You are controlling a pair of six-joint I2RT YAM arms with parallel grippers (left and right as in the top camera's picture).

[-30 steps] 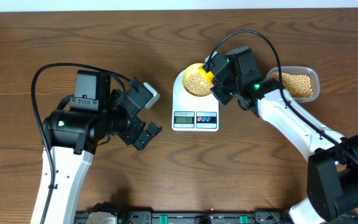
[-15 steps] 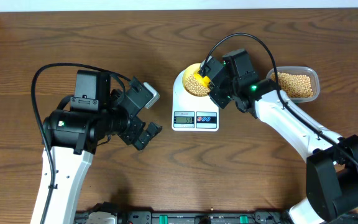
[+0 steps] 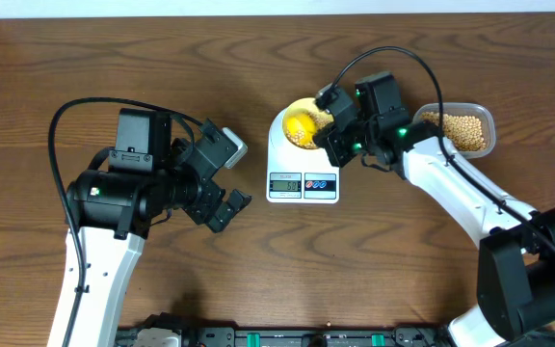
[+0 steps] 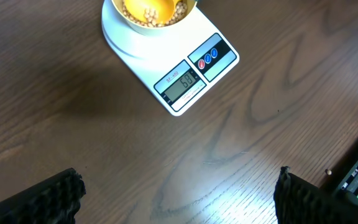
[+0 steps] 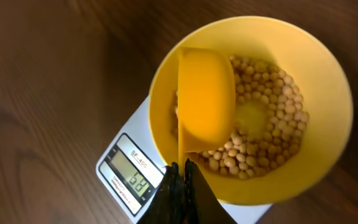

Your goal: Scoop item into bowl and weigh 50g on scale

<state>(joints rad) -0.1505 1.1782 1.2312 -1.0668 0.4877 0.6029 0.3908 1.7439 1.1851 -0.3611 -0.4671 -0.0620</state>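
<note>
Leftmost, the left gripper (image 4: 178,180) hung spread wide above the table (image 3: 114,58) (holding nothing). Centrally, the bowl (image 5: 328,74) sat on the scale (image 3: 303,183), beans (image 5: 272,124) inside. Rightward, the right gripper (image 5: 180,186) pinched a yellow scoop (image 5: 205,99) tipped into the bowl, beside a clear tub (image 3: 483,120).

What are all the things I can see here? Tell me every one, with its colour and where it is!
beans: many, beige, some in the bowl, more in the tub
bowl: one, yellow, on the scale's round top
scale: one, white, middle of the table
scoop: one, bright yellow, tipped over the beans in the bowl
tub: one, clear, right of the scale
table: one, brown wood, under everything
left tool: one, black, open and empty, over bare table left of the scale
right tool: one, black, shut on the scoop's handle, at the bowl
</note>
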